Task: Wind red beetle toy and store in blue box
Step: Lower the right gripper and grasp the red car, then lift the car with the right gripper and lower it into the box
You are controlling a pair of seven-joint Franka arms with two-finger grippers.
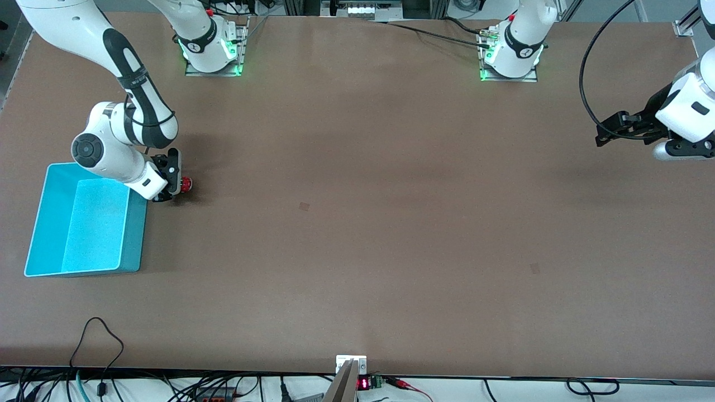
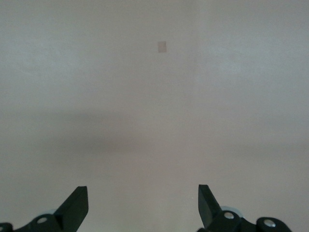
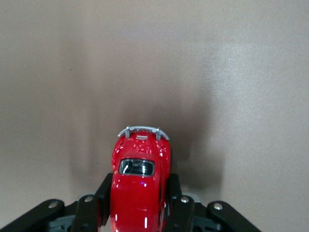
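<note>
The red beetle toy (image 1: 186,183) is a tiny glossy red car with a silvery bumper, held between my right gripper's black fingers low at the brown table beside the blue box. In the right wrist view the toy (image 3: 140,188) fills the gap between the fingers (image 3: 102,197). My right gripper (image 1: 177,186) is shut on it. The blue box (image 1: 51,220) is a light cyan bin with a paler floor, at the right arm's end of the table, empty. My left gripper (image 1: 603,134) waits in the air over the left arm's end of the table, open (image 2: 143,205) and empty.
A small dark patch (image 1: 304,206) marks the table's middle and another (image 1: 535,268) lies nearer the front camera; one patch shows in the left wrist view (image 2: 162,46). Cables (image 1: 100,335) run along the table's front edge.
</note>
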